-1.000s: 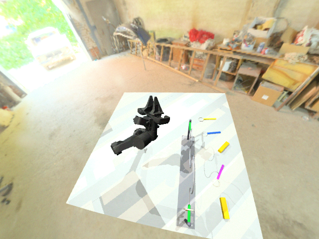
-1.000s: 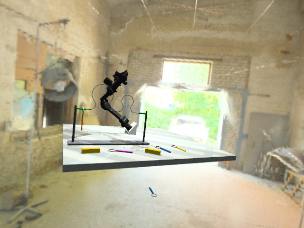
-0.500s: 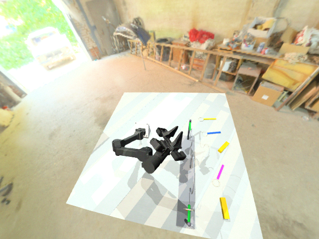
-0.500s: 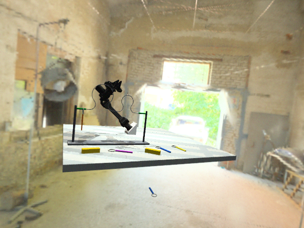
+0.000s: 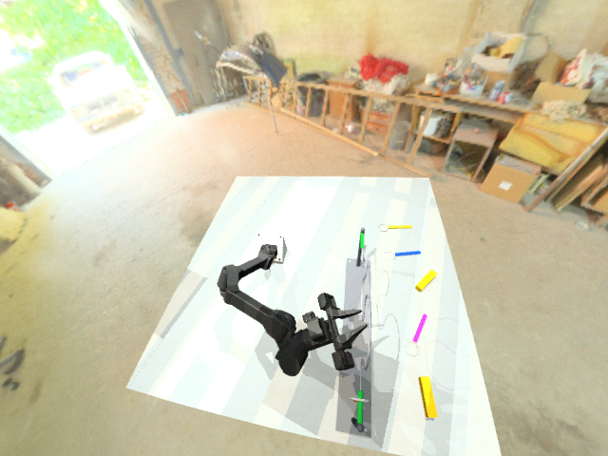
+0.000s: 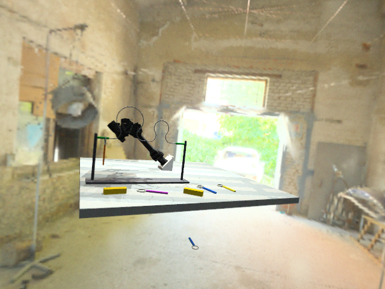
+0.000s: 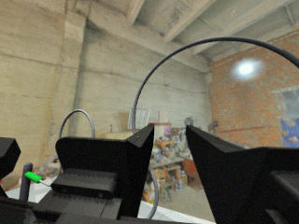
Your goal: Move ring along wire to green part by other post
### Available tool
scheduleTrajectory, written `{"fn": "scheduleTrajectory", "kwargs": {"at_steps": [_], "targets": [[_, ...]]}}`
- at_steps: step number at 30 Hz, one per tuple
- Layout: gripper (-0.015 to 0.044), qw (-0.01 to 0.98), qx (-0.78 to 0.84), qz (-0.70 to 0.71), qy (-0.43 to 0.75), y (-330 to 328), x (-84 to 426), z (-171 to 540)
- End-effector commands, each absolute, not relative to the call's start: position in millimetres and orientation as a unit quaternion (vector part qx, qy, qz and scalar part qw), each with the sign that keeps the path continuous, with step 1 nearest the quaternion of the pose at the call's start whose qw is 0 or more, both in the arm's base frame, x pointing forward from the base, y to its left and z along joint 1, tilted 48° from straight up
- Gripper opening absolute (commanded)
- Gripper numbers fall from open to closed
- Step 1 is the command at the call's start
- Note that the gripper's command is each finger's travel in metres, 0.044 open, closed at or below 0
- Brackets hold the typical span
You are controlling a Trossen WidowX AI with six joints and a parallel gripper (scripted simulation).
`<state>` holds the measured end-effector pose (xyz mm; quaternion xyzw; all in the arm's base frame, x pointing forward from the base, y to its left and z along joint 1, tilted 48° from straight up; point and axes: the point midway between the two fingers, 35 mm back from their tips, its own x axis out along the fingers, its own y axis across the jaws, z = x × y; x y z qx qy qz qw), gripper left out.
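Note:
The ring with the orange handle (image 6: 103,153) hangs on the green part (image 6: 98,137) (image 5: 360,413) beside the left post (image 6: 94,158) in the exterior view; the handle points down. In the top view only a thin pale edge of the ring shows. The other green part (image 5: 362,240) (image 6: 180,143) (image 7: 33,176) is by the far post (image 5: 358,256) (image 6: 183,161). My gripper (image 5: 364,317) (image 7: 169,128) is partly open and empty, its fingertips close to the grey wire (image 6: 130,106) (image 7: 224,39), away from the ring. Whether they touch the wire I cannot tell.
The posts stand on a grey base plate (image 5: 343,417) (image 6: 136,182). Beyond it lie two yellow blocks (image 5: 427,396) (image 5: 426,280) and loose rings with magenta (image 5: 420,328), blue (image 5: 408,254) and yellow (image 5: 400,227) handles. Another blue-handled ring (image 6: 191,241) appears below the table in the exterior view.

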<state>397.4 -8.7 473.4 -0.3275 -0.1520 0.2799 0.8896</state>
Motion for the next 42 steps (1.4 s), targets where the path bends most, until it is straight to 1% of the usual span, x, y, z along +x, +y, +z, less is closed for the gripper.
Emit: {"fn": "scheduleTrajectory", "kwargs": {"at_steps": [1, 6, 11, 20, 22, 28, 35, 42], "targets": [[0.016, 0.898, -0.35, 0.234, -0.127, -65.5, 405.4, 461.9], [0.016, 0.905, -0.372, 0.182, -0.098, -130.0, 402.4, 449.8], [0.016, 0.908, -0.393, 0.131, -0.068, -194.4, 388.7, 437.5], [0.016, 0.906, -0.421, 0.039, -0.013, -305.3, 337.1, 413.6], [0.016, 0.905, -0.425, 0.026, -0.004, -320.5, 326.7, 409.9], [0.016, 0.905, -0.425, 0.025, -0.003, -321.5, 326.6, 410.2], [0.016, 0.906, -0.424, 0.024, -0.005, -286.8, 368.5, 438.8], [0.016, 0.906, -0.423, 0.023, -0.006, -282.7, 373.2, 441.8]]}}
